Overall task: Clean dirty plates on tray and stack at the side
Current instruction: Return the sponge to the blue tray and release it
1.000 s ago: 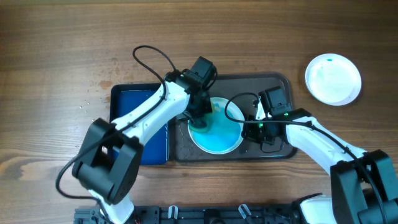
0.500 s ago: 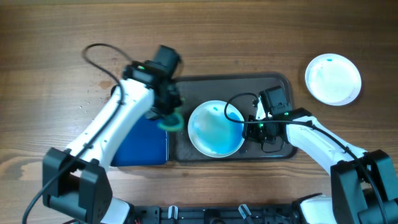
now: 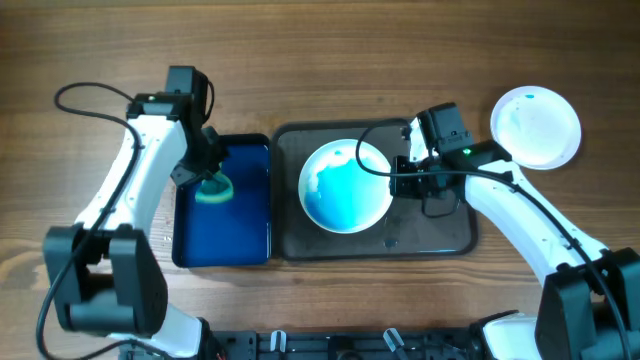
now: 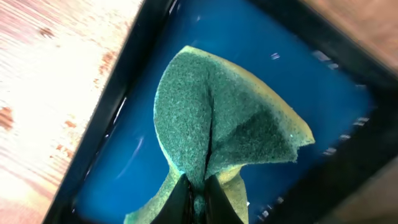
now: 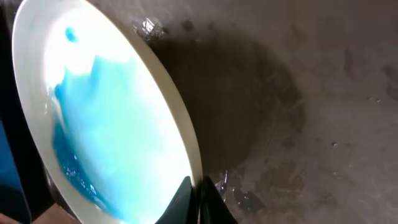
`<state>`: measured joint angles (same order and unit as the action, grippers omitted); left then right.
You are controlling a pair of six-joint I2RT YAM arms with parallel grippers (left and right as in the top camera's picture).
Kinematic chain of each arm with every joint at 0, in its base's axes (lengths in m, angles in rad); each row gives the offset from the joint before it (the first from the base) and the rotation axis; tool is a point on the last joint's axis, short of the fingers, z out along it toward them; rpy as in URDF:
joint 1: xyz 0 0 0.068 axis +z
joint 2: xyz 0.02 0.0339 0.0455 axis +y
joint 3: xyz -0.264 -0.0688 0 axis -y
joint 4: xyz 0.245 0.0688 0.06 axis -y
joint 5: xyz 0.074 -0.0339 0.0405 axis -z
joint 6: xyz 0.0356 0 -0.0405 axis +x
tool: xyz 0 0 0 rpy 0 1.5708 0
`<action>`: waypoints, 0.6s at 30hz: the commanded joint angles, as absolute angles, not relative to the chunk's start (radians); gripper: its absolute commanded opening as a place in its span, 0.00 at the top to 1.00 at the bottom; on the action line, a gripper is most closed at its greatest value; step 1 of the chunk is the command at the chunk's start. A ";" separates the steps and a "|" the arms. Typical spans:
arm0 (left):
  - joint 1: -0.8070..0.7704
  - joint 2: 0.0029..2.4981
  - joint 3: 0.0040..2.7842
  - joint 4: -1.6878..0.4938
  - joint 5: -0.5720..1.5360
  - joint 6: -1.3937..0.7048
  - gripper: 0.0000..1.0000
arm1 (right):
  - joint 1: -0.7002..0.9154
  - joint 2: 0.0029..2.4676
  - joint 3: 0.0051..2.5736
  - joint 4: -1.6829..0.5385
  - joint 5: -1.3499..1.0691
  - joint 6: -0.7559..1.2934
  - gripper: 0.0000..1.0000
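Across a wooden tabletop [image 3: 320, 60], seen from above, a large grey-brown tray [image 3: 440, 242] sits at the centre. A smaller deep-blue tray [image 3: 240, 245] lies just beside its left edge.

One white plate [image 3: 345, 186], smeared bright blue across its middle, is inside the grey-brown tray, towards its left half. The right gripper [image 5: 198, 202] is closed on this plate's right rim. Its wrist view shows the plate tilted up off the wet tray floor, with a dark shadow beneath it.

The left gripper [image 4: 198, 200] is clamped on a green and yellow sponge [image 4: 230, 124], which folds where it is pinched. The sponge hangs over the upper left part of the deep-blue tray. It is not possible to tell whether the sponge touches that tray's floor.

A second white plate [image 3: 536, 126], faintly tinted blue, rests on the bare wood. It is well apart at the upper right, outside both trays.
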<state>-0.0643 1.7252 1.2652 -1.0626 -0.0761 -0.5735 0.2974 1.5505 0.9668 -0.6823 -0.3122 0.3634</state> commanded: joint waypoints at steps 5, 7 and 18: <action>-0.065 1.789 1.126 -0.958 -0.035 -0.545 0.96 | 0.294 1.554 1.068 -0.778 -0.306 0.280 0.96; -0.065 1.790 1.119 -0.949 -0.022 -0.545 0.94 | 0.294 1.554 1.070 -0.791 -0.306 0.281 0.96; -0.065 1.790 1.119 -0.946 -0.019 -0.545 0.82 | 0.294 1.554 1.070 -0.754 -0.294 0.310 0.96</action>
<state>-0.0643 1.7866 1.1244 -0.9524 -0.0288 -0.5541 0.2974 1.5505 1.0443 -0.7929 -0.3088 0.2855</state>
